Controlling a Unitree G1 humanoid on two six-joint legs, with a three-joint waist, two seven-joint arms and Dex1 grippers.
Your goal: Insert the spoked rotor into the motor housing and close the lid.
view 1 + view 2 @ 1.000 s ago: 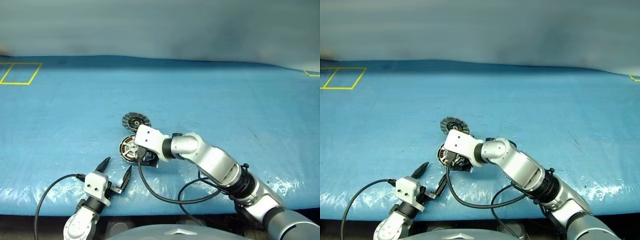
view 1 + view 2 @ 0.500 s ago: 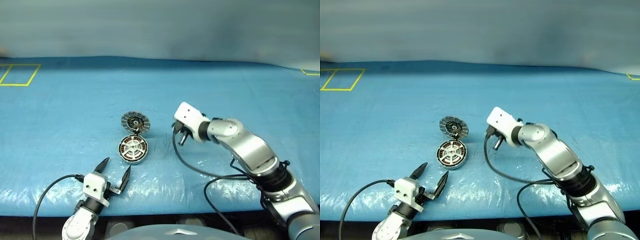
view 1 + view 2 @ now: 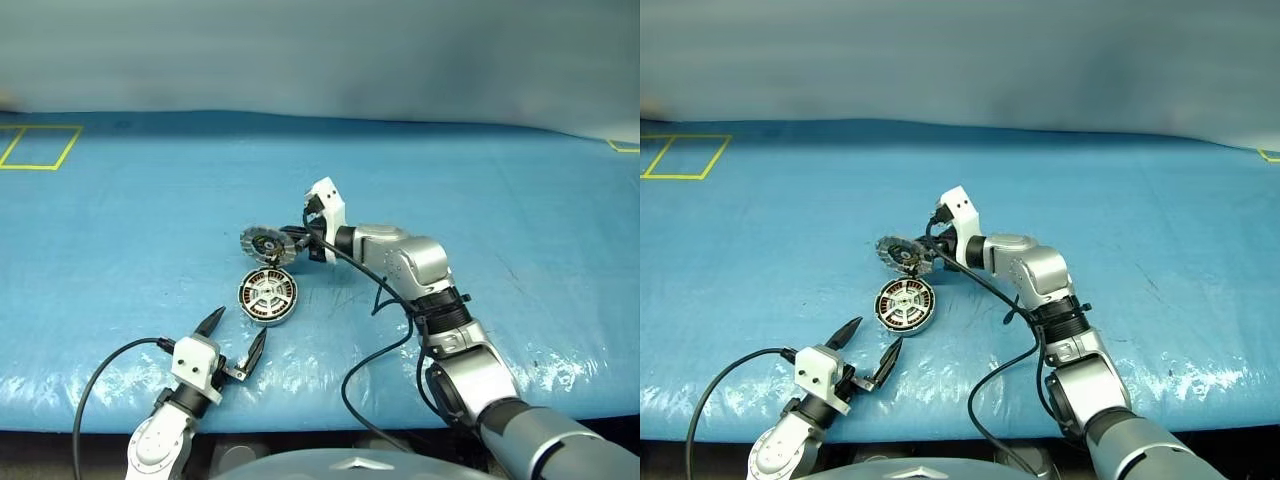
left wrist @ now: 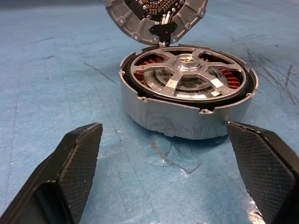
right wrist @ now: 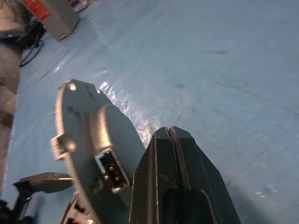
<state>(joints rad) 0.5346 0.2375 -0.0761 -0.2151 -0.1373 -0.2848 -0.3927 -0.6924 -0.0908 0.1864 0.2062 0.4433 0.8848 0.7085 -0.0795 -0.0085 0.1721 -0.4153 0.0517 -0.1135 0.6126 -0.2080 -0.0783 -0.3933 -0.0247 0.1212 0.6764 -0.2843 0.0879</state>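
Fingers pressed together, the right gripper (image 3: 300,238) should nudge the raised lid (image 3: 268,243) squarely down over the rotor-filled motor housing (image 3: 267,298).

bare blue table (image 3: 520,200) all round, raised lid (image 3: 268,243) behind motor housing (image 3: 267,297), right hand (image 3: 300,238) against lid

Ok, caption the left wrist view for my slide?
Spoked rotor seated in motor housing, lid open behind, beyond open left gripper fingers.

The spoked rotor (image 4: 188,74) sits in the motor housing (image 4: 177,119), lid (image 3: 268,243) behind.
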